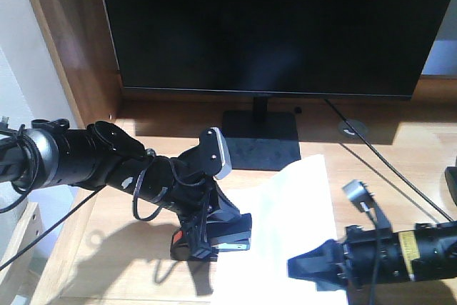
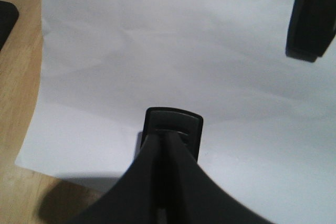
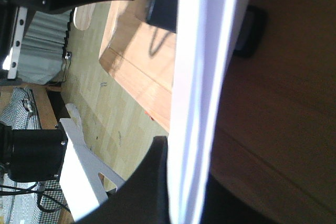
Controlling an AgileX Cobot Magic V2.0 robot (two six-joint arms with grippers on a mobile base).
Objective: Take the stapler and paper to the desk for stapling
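Left gripper (image 1: 214,235) is clamped on the stapler (image 1: 188,238), over the left part of the paper (image 1: 285,212), which lies on the desk (image 1: 107,248). Right gripper (image 1: 303,269) pinches the sheet's near right edge, and that side curls up. A monitor (image 1: 264,26) stands at the far side, its base (image 1: 260,144) just beside the sheet. Fingers hide most of the stapler, and whether it touches the paper is unclear.
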